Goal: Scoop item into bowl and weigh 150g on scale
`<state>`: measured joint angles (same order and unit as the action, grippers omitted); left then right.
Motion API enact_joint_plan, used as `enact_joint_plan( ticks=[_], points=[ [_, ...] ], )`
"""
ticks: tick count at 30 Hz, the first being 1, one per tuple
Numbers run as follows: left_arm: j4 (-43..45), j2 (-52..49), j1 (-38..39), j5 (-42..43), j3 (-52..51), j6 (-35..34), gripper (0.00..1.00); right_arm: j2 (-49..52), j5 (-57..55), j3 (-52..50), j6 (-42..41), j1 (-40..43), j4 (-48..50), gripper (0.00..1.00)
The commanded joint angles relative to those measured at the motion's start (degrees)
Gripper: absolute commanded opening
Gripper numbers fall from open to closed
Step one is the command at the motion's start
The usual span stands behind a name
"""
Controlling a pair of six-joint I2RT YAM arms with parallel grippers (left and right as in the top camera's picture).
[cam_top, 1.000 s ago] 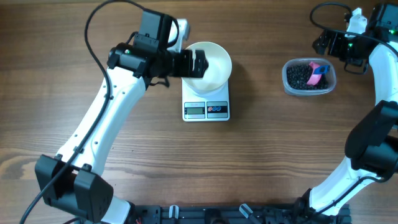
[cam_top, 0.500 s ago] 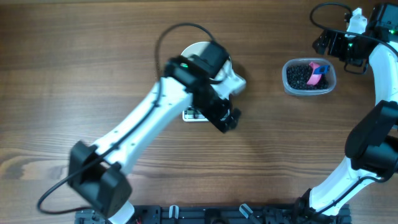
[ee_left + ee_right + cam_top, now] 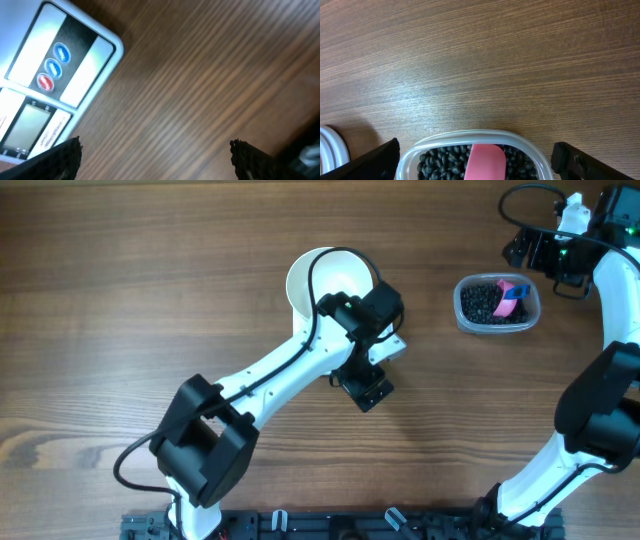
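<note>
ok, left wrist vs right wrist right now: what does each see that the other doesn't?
Left wrist only: a corner of the scale, with its grey LCD and three round buttons, two blue, one red.
Right wrist only: the clear tub of black beans with the pink scoop in it.
Both: wooden table, and wide-open, empty fingers at the lower corners: left fingers, right fingers.

Clear plastic tub, pink scoop inside, on wooden table.

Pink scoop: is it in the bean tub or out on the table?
In. The pink scoop lies on the black beans inside the clear tub.
</note>
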<state>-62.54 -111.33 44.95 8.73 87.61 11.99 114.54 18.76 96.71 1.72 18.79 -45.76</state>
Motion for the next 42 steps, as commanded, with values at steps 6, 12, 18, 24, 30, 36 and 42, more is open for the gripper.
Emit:
enact_joint_plan(
  ticks=[6, 12, 18, 24, 30, 36, 42],
  points=[
    [4.6, -3.3, -0.2, -0.8, -3.6, 3.4, 1.00, 1.4, -0.8, -0.5, -0.4, -0.2, 0.1, 1.00],
    [6.5, -3.8, -0.2, -3.3, -3.6, 4.3, 1.00, 1.4, -0.8, -0.5, -0.4, -0.2, 0.1, 1.00],
    [6.9, -4.3, -0.9, -3.5, -3.7, 5.9, 1.00, 1.4, -0.8, -0.5, -0.4, -0.2, 0.1, 1.00],
    [7.4, -6.7, -0.9, -5.8, -3.8, 5.8, 1.00, 1.4, -0.8, -0.5, -0.4, -0.2, 0.1, 1.00],
    [9.3, -7.0, -0.9, -6.3, -4.2, 5.8, 1.00, 1.4, -0.8, -0.5, -0.4, -0.2, 0.1, 1.00],
    [9.4, -8.3, -0.8, -6.3, -4.5, 5.8, 1.00, 1.4, -0.8, -0.5, -0.4, -0.2, 0.1, 1.00],
    [9.2, -10.5, -0.8, -7.3, -4.5, 5.6, 1.00, 1.4, -0.8, -0.5, -0.4, -0.2, 0.1, 1.00]
  ],
)
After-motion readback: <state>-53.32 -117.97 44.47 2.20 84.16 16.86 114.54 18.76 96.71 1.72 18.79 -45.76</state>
